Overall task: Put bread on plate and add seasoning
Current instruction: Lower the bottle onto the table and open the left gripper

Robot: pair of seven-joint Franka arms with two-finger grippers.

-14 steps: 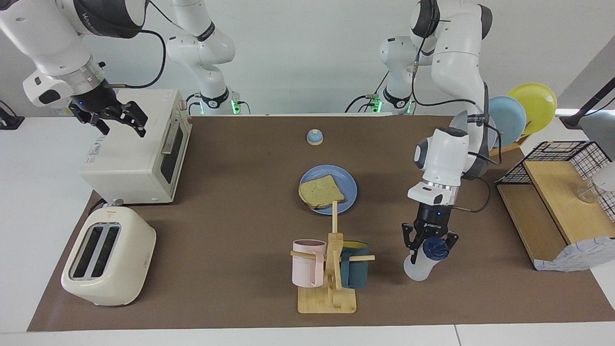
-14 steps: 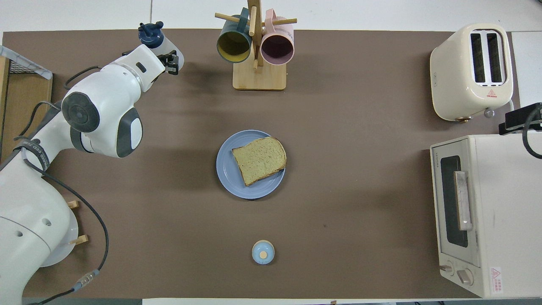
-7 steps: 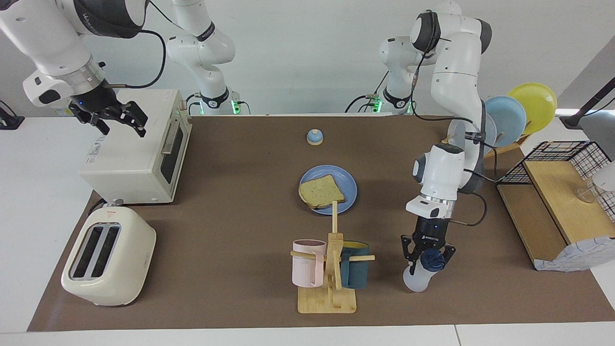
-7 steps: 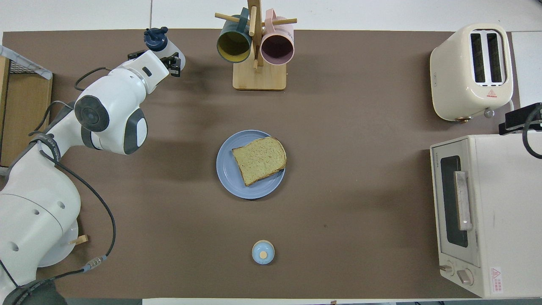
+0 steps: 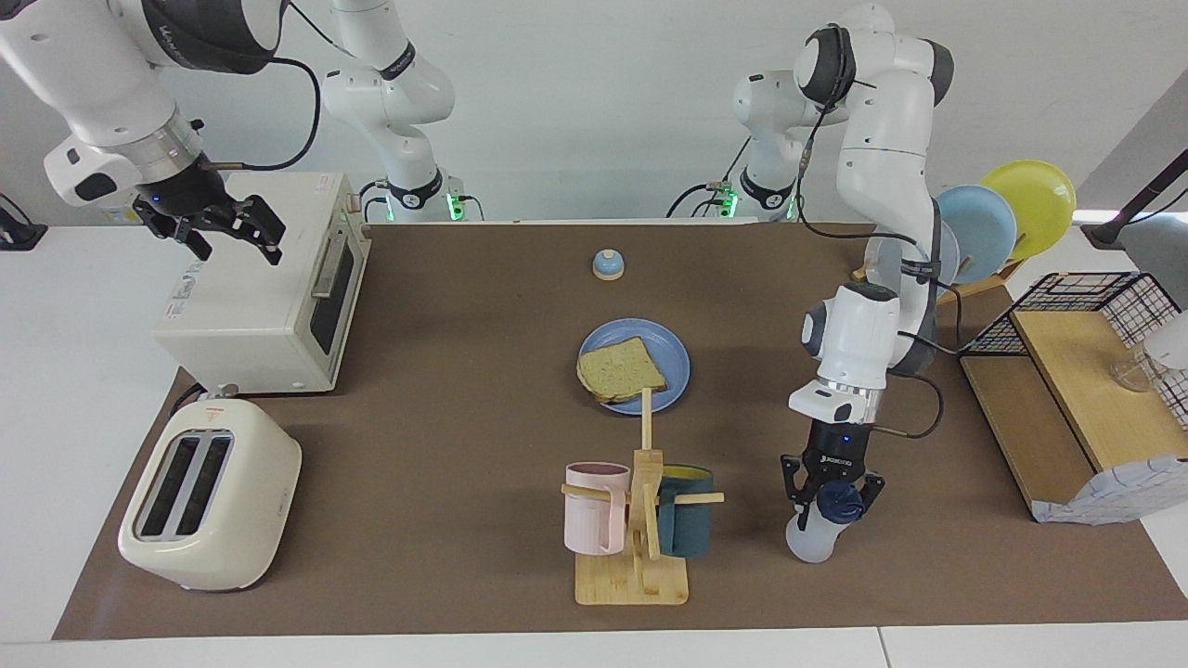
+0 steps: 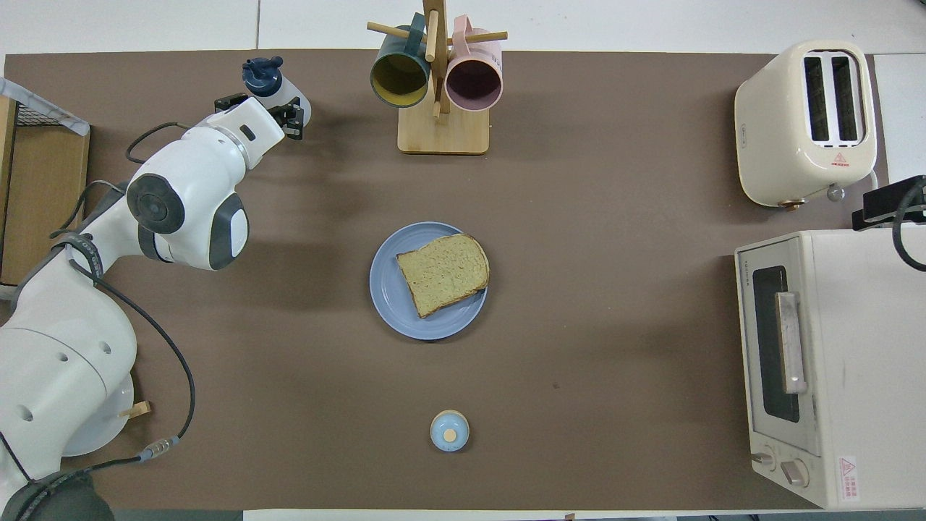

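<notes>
The seasoning [image 5: 817,529] is clamped by the left gripper [image 5: 829,492] just below its navy cap, upright, toward the left arm's end of the table, beside the mug rack [image 5: 640,520]; the bread [image 5: 620,369] is seen lying on the plate [image 5: 670,357] at the table's middle; the right gripper [image 5: 212,230] is held with fingers spread over the toaster oven [image 5: 260,288], where that arm waits.
</notes>
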